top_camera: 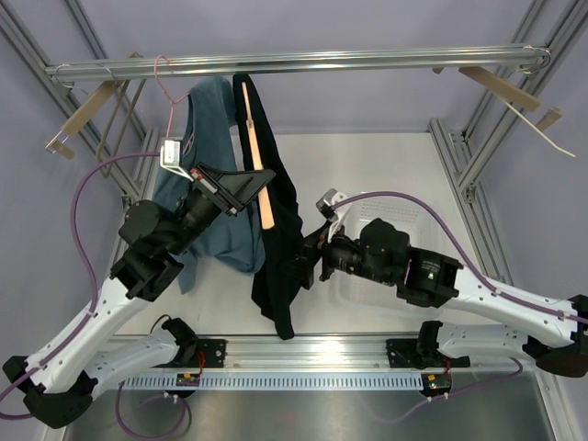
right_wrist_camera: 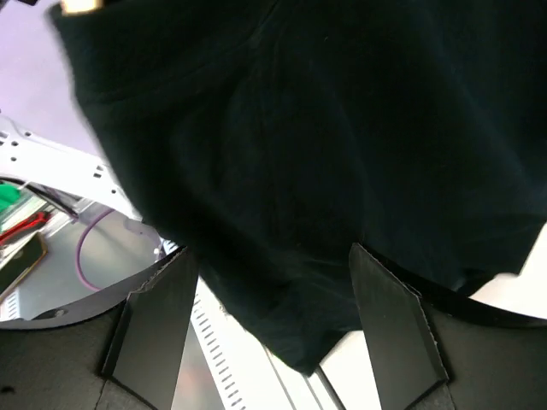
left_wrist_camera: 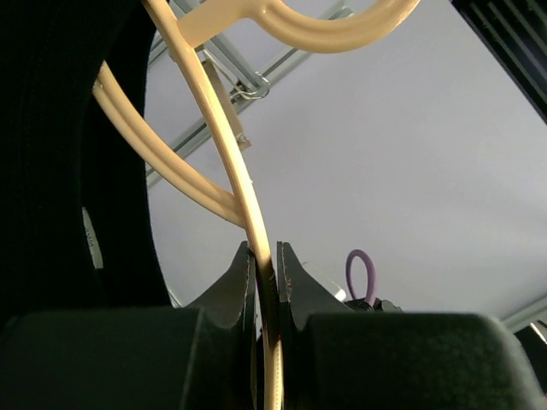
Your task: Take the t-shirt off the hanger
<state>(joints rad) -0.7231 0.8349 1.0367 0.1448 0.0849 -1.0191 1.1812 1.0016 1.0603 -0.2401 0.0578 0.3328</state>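
A black t-shirt (top_camera: 280,239) hangs on a cream hanger (top_camera: 260,184) from the top rail (top_camera: 303,62). My left gripper (top_camera: 261,181) is shut on the hanger's thin bar, which runs between its jaws in the left wrist view (left_wrist_camera: 267,282); the black shirt (left_wrist_camera: 60,154) fills the left of that view. My right gripper (top_camera: 308,262) is open against the shirt's lower part. In the right wrist view the black cloth (right_wrist_camera: 325,145) hangs between its spread fingers (right_wrist_camera: 158,316), not pinched.
A blue t-shirt (top_camera: 216,175) hangs on a pink wire hanger (top_camera: 165,78) just left of the black one. Plain wooden pieces are fixed at both ends of the rail. Metal frame posts (top_camera: 487,138) flank the white table (top_camera: 386,165).
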